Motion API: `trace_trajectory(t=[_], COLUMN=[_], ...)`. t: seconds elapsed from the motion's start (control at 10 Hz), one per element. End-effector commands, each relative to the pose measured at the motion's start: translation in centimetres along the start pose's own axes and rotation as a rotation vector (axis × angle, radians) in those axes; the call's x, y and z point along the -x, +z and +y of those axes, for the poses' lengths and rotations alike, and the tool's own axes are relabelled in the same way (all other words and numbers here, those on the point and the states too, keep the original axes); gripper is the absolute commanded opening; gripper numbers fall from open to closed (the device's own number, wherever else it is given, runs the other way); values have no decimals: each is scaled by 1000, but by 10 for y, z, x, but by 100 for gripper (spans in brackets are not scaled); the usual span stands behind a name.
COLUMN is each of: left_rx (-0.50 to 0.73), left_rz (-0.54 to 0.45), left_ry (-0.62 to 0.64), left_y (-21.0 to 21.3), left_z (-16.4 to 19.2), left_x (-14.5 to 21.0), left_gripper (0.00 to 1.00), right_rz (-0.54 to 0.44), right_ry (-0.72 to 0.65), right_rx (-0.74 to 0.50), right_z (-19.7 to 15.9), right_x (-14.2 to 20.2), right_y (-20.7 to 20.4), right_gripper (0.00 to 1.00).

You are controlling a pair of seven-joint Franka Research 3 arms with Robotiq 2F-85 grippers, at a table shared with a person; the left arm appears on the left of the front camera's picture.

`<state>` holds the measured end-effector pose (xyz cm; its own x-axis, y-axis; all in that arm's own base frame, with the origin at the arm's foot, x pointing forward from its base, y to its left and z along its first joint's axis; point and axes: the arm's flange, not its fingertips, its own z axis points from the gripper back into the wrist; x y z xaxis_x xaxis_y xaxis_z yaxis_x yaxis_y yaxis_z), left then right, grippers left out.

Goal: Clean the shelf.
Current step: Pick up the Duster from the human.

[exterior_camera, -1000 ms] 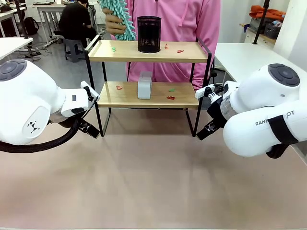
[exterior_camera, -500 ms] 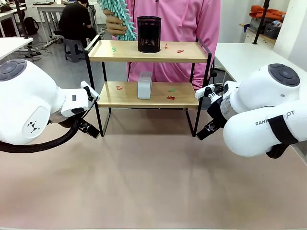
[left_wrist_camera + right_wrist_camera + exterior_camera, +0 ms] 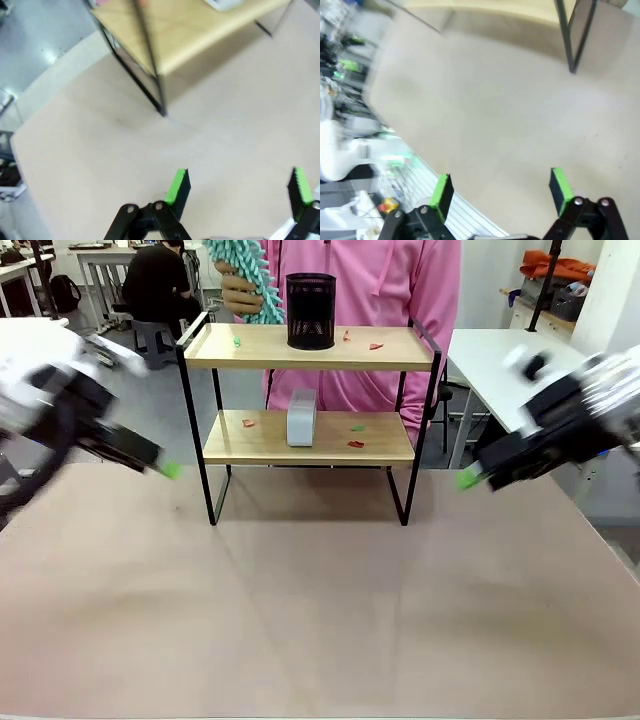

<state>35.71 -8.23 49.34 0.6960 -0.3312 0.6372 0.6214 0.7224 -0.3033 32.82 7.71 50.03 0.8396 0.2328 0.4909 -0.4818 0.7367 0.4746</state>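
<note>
Your shelf point(image 3: 400, 352) stands upright at the far ctr of the tabletop point(image 3: 320, 610), both boards level. Top board: a black mesh cup point(image 3: 311, 310) about mid, w/ small scraps point(image 3: 376, 346) lying round it, one green to the left and two red to the right. Lower board: a pale box point(image 3: 301, 418) upright at mid, w/ more scraps, red on the left, green and red on the right.

On the far side, behind the shelf, is a person point(image 3: 400, 290) in a pink top. Their hand point(image 3: 237, 292) holds a teal duster point(image 3: 243, 265) over the top board's far-left corner, just left of the cup. You can't tell if the duster touches anything.

The left pincer point(image 3: 165, 469) is blurred in the front view. It is moving well above the tabletop, left of the shelf's left legs, near them but apart. In its wrist view the green pads point(image 3: 178, 186) stand wide apart w/ nothing btwn them. Bare tabletop lies below, and a shelf leg and the lower board's corner are farther off.

The right pincer point(image 3: 470, 478) is also blurred, over the tabletop just right of the shelf's right legs and not touching them. In its wrist view the fingers point(image 3: 441, 191) are spread wide and hold nothing. Bare tabletop lies under them, and one shelf leg shows at the far edge.
</note>
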Motion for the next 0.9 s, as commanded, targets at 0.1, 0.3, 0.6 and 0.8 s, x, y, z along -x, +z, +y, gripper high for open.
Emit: trace_trajectory(t=[0.1,0.3,0.6,0.8], left_rx=[71,194,182,126], left_rz=[-579,-880,-802,-832], left_ry=[288,555,960,694], left_y=[116,138,106,223], left_z=[60,108,139,196], left_x=[160,235,252,212], left_gripper=[100,100,100,100], right_rz=[-384,-557,-553,-553], right_ry=[-203,-396,-432,-432], right_rx=[-383,-451,-425,-425], right_z=[-86,-148,-171,-171], right_x=[119,171,152,152], right_y=[100,120,184,184], right_gripper=[100,100,100,100])
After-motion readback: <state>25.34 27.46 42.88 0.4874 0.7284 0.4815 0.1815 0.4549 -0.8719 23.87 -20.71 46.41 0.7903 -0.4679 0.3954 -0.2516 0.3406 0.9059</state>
